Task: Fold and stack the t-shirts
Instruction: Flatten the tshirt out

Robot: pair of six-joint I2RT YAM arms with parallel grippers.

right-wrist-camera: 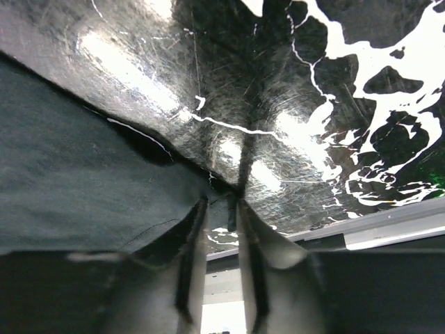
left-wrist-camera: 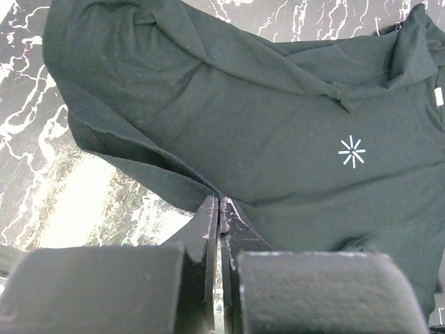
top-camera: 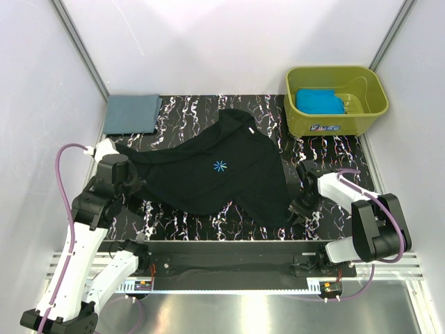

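The black t-shirt (top-camera: 208, 181) lies spread out in the middle of the table (top-camera: 334, 153), and its longest stretch runs on a diagonal, from the left side down to the near right corner. The collar (top-camera: 240, 120) points to the far side, a little toward the olive tub (top-camera: 336, 69), and the small light star print (top-camera: 220, 165) faces up.

Each arm stands at one end of this diagonal. The left gripper (top-camera: 117, 149) is at the left end with its fingers pressed fully together, and in its wrist view an edge of the black cloth runs right into the pinch, so it has hold of the shirt.

The right gripper (top-camera: 300, 207) is low over the table at the near right corner of the shirt. Its jaws stand only a little apart. The cloth comes from its left and reaches the left finger, but I cannot tell if any is between them. I think the next move depends on catching this corner.

The slate grey-blue t-shirt (top-camera: 132, 113) lies folded at the far left corner, and the turquoise t-shirt (top-camera: 318, 101) lies inside the tub.
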